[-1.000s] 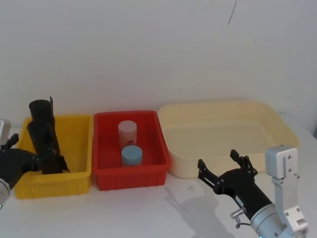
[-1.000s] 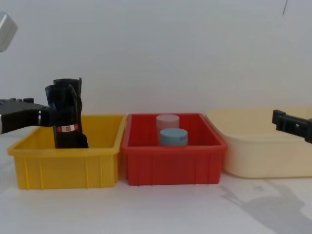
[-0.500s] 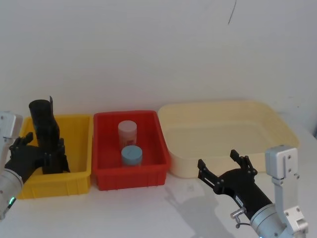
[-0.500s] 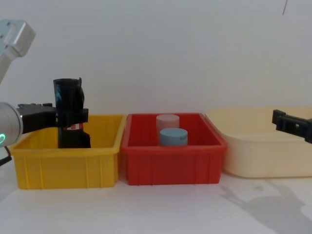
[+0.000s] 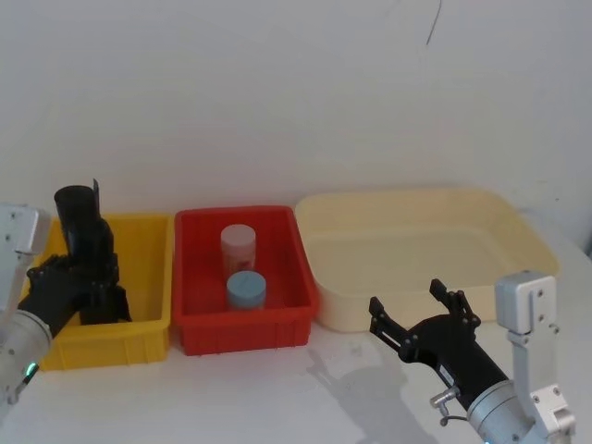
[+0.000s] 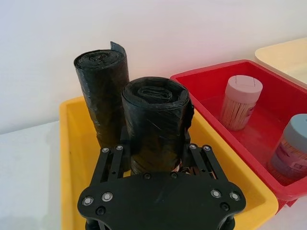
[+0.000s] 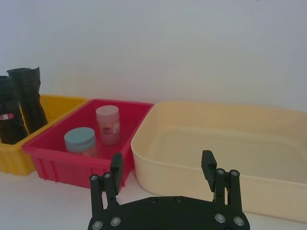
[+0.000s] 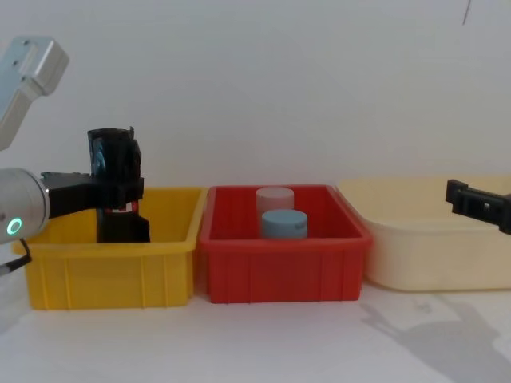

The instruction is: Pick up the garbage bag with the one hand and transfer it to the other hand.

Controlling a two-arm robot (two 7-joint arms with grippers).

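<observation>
The garbage bag [image 6: 156, 115], a crinkled black roll, stands upright in the yellow bin [image 5: 148, 277]. Its red-and-white label shows in the right wrist view, low on the garbage bag [image 7: 10, 125]. My left gripper [image 6: 156, 152], on the green-ringed wrist, has a finger pressed against each side of the roll and is shut on it. In the chest view the left gripper [image 8: 116, 190] grips it from the left, above the bin's rim. A taller, thinner black roll [image 6: 103, 96] stands just behind. My right gripper [image 5: 407, 298] hovers open over the table, in front of the cream tub.
A red bin [image 5: 208, 328] in the middle holds a pink-lidded jar [image 5: 238, 248] and a blue-lidded jar [image 5: 246, 289]. A large cream tub [image 5: 518, 231] stands at the right. White table surface lies in front of the bins; a white wall rises behind.
My left gripper moved in from the left and closed around the garbage bag, which went from leaning to upright against the taller roll. The right arm has not moved.
</observation>
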